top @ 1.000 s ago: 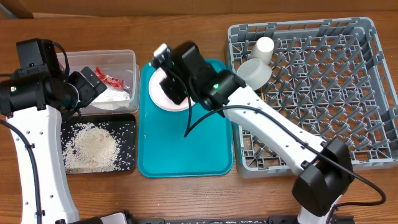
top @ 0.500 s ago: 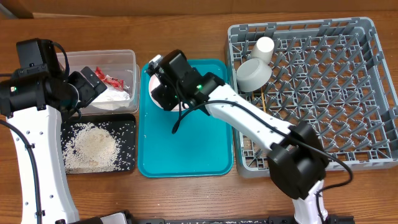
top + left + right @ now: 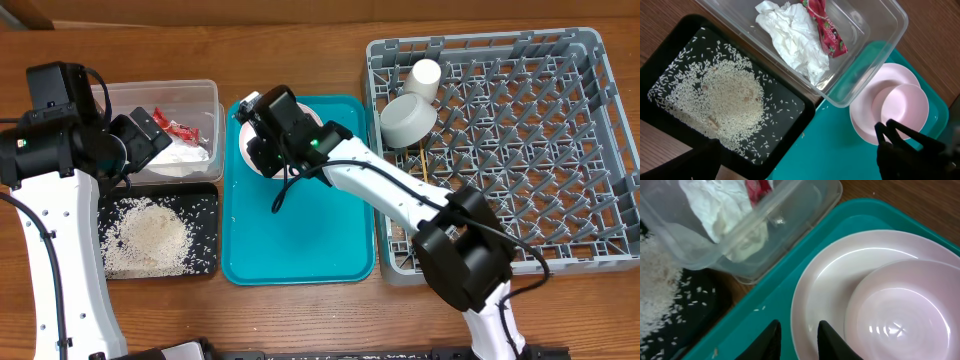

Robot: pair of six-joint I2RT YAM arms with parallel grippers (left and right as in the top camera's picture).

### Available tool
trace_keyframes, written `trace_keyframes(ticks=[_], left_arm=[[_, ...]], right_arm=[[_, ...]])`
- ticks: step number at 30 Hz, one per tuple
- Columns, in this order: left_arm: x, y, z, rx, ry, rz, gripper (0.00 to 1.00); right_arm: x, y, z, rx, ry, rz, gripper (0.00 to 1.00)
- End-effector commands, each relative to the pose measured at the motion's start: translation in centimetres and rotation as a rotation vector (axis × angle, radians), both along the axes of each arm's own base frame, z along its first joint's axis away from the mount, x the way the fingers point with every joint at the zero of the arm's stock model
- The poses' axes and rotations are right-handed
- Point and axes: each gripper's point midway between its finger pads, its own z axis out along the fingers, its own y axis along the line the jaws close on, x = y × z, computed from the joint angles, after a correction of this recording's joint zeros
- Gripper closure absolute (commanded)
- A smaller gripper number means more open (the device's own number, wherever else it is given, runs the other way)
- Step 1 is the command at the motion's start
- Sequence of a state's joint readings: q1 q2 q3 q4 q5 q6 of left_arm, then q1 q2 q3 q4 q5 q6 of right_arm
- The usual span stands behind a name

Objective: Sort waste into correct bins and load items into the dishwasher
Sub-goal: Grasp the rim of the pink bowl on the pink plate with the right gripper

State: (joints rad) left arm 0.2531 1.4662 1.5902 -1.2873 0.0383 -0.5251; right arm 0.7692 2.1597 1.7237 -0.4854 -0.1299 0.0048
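Note:
A pale pink plate (image 3: 825, 295) lies at the back of the teal tray (image 3: 300, 240) with a small pale pink bowl (image 3: 900, 315) on it. My right gripper (image 3: 799, 325) is above the plate's left rim, one finger over the tray, the other over the plate, still part open. My left gripper (image 3: 800, 165) hangs open and holds nothing, above the clear tub (image 3: 200, 95) and the black tray (image 3: 205, 235). The tub holds a crumpled napkin (image 3: 792, 37) and a red wrapper (image 3: 827, 30). Rice (image 3: 148, 238) covers the black tray. The grey rack (image 3: 600, 120) holds a white cup (image 3: 425, 78), a grey-green bowl (image 3: 406, 120) and chopsticks (image 3: 427, 165).
The right arm reaches across the teal tray from the rack's front left corner. A few rice grains lie on the teal tray beside the plate. The tub's corner sits close to the plate's left edge.
My right wrist has shifted left and down toward the plate's left rim, and its fingers have drawn in above that rim. The left arm has not moved.

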Motion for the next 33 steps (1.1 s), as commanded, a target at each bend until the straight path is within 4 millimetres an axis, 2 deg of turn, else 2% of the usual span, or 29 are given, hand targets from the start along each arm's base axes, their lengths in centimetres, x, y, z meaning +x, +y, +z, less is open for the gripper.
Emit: trace_keyframes(ticks=[1,3,6,14,16,21,24,33], left_arm=[[0.1,0.0,-0.2,-0.005,0.003,0.003,0.00],[0.1,0.0,-0.2,-0.005,0.004,0.003,0.00],[0.1,0.0,-0.2,-0.005,0.004,0.003,0.00],[0.1,0.0,-0.2,-0.005,0.004,0.003,0.00],[0.1,0.0,-0.2,-0.005,0.003,0.003,0.00],[0.1,0.0,-0.2,-0.005,0.004,0.003,0.00],[0.1,0.0,-0.2,-0.005,0.003,0.003,0.00],[0.1,0.0,-0.2,-0.005,0.004,0.003,0.00]], right_arm=[[0.7,-0.5,-2.5,-0.058,-0.008,-0.039,0.73],[0.9,-0.8,-3.3,-0.080,-0.008,-0.053,0.68],[1.0,-1.0,-4.2,-0.092,0.004,-0.055,0.68],[0.9,-1.1,-4.3,-0.095,0.007,-0.055,0.69],[1.1,-0.8,-3.9,-0.082,-0.005,-0.055,0.69],[2.0,0.3,-0.8,-0.026,-0.057,-0.056,0.69],[2.1,0.4,-0.2,-0.017,-0.066,-0.057,0.69],[2.4,-1.0,-3.1,-0.065,-0.023,-0.076,0.69]])
